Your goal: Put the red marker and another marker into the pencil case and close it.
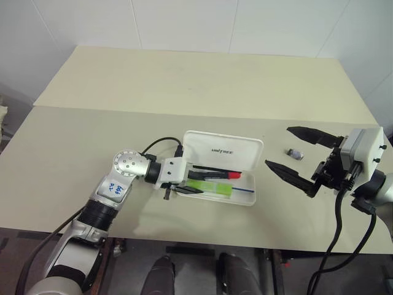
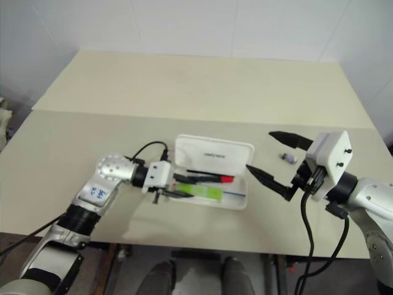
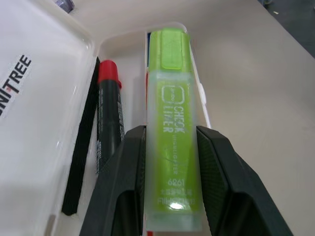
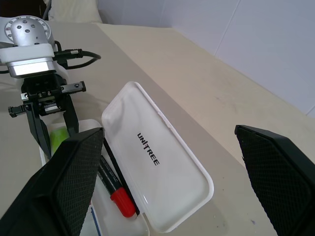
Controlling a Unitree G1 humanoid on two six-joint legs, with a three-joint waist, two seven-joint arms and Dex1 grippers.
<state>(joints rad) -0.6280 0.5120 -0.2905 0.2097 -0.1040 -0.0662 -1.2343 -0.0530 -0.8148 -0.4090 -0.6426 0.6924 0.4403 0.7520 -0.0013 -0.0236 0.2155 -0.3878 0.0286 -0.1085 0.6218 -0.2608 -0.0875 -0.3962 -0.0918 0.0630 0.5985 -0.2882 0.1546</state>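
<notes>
The white pencil case (image 1: pixel 249 198) lies open in the middle of the table, its "UNITREE" lid (image 1: pixel 224 149) folded back. The red marker (image 1: pixel 216 174), dark with a red end, lies inside the tray along the hinge side. My left gripper (image 1: pixel 186 186) is shut on the other marker, a light-green highlighter (image 3: pixel 172 113). It holds that marker lengthwise over the tray's near side, and I cannot tell whether the marker touches the bottom. My right gripper (image 1: pixel 277 146) hangs open just right of the case, with nothing between its fingers.
A small grey object (image 1: pixel 295 152) lies on the table right of the case, near my right gripper. The beige table (image 1: pixel 184 80) stretches far back behind the case, with a seam across it. A white wall stands beyond.
</notes>
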